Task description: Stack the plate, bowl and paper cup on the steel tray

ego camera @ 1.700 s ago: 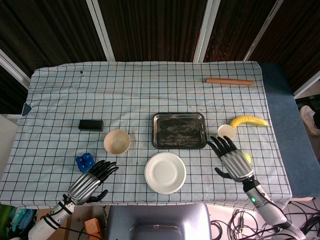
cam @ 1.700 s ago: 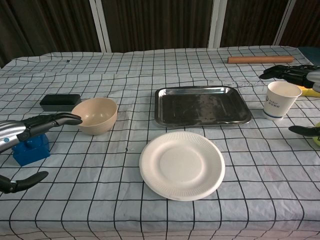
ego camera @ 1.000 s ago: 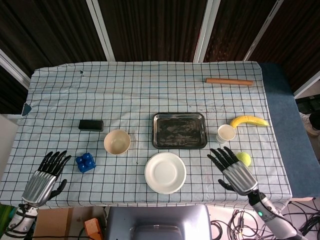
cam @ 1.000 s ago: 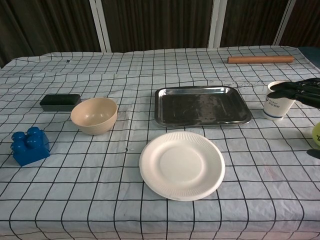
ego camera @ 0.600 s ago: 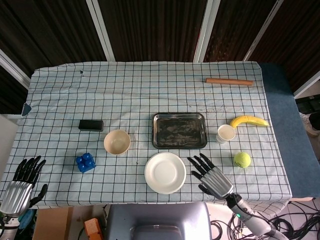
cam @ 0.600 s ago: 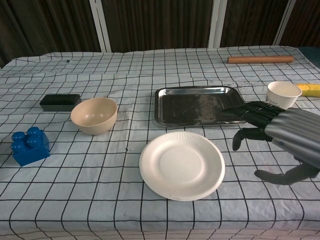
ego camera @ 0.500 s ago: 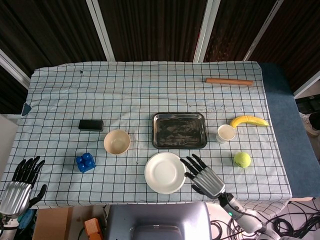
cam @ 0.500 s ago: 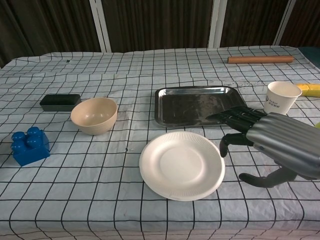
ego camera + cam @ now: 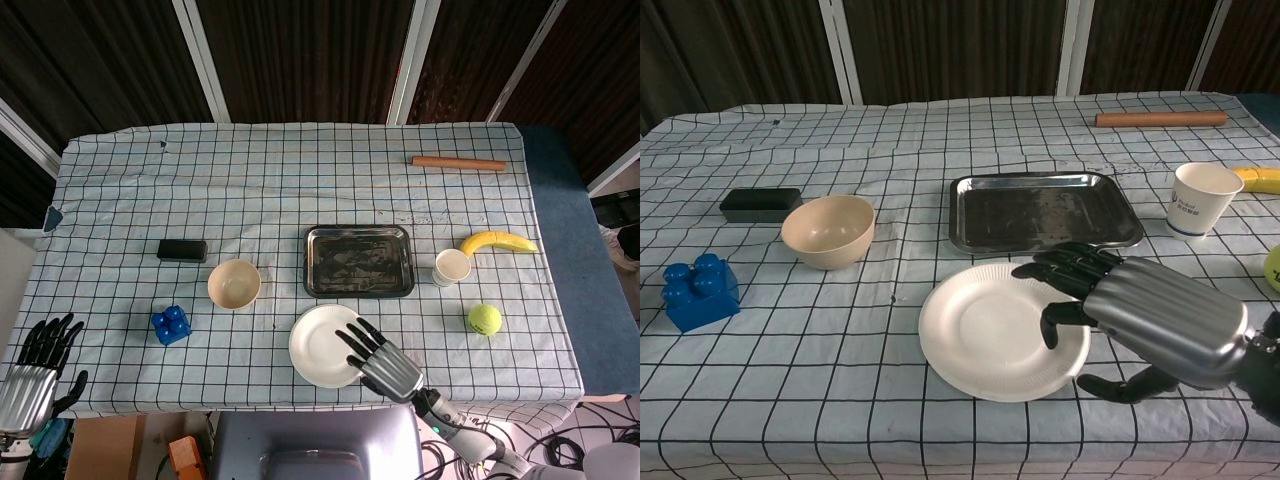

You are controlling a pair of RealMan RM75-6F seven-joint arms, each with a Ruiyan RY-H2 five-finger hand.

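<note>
Lying flat on the desk (image 9: 790,380) just in front of the steel tray (image 9: 1044,211), the plate (image 9: 985,330) has the right hand (image 9: 1140,315) spread over its right rim, fingers (image 9: 1060,268) apart and empty, thumb low beside the edge. Being round, the plate offers no long axis; the tray sits directly beyond it. That hand is far nearer than the left hand (image 9: 28,385), which hangs open off the desk's left corner. The bowl (image 9: 828,230) and paper cup (image 9: 1200,199) flank the tray.

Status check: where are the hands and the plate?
Right robot hand open, over plate's right edge. Left robot hand open, off table's left edge. Plate on cloth, tray bare. Nothing in the way.
</note>
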